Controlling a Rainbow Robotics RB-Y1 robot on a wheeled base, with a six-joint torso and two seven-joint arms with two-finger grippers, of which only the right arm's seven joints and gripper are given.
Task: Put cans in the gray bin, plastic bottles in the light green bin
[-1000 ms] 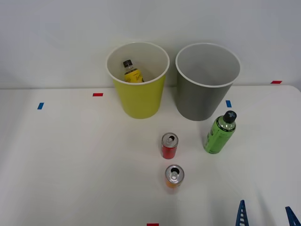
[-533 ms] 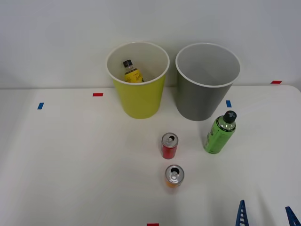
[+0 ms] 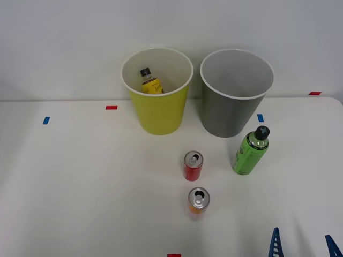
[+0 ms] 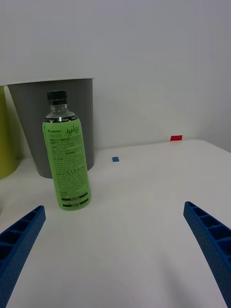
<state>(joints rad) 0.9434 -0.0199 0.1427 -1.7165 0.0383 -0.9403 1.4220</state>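
Front view: my right gripper (image 3: 303, 243) sits spread wide, empty; green bottle (image 4: 67, 154) stands ahead, gray bin (image 4: 53, 127) just behind it, red can (image 3: 193, 165) and orange can (image 3: 198, 200) off to its left.

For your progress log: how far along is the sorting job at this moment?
Done: the yellow-label bottle lies in the light green bin. In hand: nothing; the right gripper is open. Left: green bottle, red can and orange can stand on the table; nothing shows inside the gray bin.

Bare table (image 3: 300, 203) separates gripper (image 3: 303, 245) from green bottle (image 3: 250, 151)
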